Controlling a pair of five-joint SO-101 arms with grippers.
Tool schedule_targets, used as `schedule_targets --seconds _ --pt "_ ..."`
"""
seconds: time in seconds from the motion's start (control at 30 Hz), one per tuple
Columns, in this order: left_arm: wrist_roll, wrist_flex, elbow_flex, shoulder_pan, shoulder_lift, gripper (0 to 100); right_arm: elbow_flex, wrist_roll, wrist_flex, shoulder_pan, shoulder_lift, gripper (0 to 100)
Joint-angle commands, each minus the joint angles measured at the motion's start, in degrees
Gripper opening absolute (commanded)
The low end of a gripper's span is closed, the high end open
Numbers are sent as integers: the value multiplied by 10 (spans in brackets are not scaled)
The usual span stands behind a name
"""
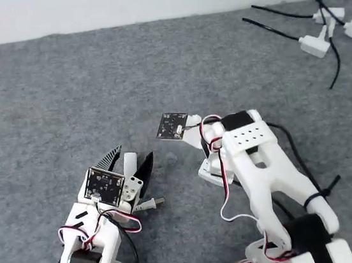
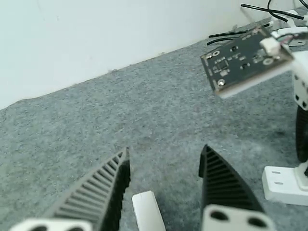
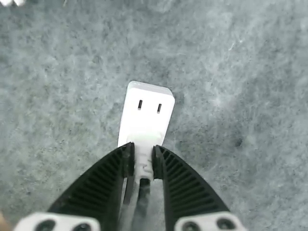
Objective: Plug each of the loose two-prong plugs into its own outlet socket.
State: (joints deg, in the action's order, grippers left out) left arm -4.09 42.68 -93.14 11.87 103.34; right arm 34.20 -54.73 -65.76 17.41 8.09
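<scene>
White slab socket [image 3: 147, 113] pinched in ribbed black right claw [image 3: 142, 150].

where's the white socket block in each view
high view: socket block at centre, under the right arm's front end.
left wrist view: socket block on the grey carpet beneath the right arm.
right wrist view: socket block mid-frame, clamped by the right tool.
shared landmark: the grey carpet.
</scene>
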Motion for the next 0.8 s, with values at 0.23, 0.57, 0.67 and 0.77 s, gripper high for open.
schedule_targets --seconds 0.23,0.57,0.67,0.77 --pt "-5 -16 4 2 8 235 36 5 30 0 -12 13" --pt "-5 -16 3 2 8 235 38 14 26 0 -12 220" --pt "-5 -16 3 2 8 235 39 12 26 0 -13 202" --pt "-5 -16 3 2 8 235 55 11 32 0 -13 201"
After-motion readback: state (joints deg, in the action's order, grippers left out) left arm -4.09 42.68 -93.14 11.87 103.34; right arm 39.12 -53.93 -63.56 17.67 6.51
